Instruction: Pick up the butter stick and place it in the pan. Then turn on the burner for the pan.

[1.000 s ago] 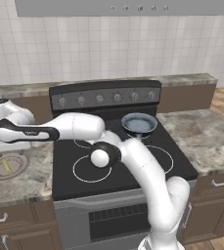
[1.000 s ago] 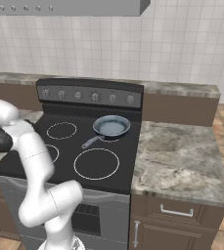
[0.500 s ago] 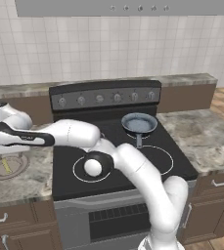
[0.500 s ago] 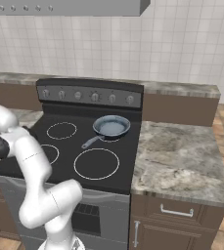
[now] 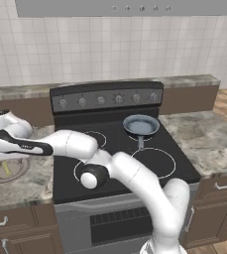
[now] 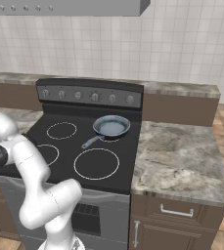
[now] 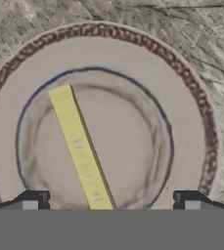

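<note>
While the gripper [image 7: 110,202] hovers spread wide above the plate [image 7: 191,112], the butter stick [image 7: 81,149] lies diagonally in its well, rim unobstructed; the pan [image 5: 141,125] sits on the stove [image 5: 164,149], well apart.

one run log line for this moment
phase: reach | gripper: open, above plate | butter stick: on plate, ungrasped | pan: on stove, empty | burner: not yet on

Kitchen: stove [image 5: 120,149], tiled wall [image 5: 85,49], granite counters [image 6: 177,161].
</note>
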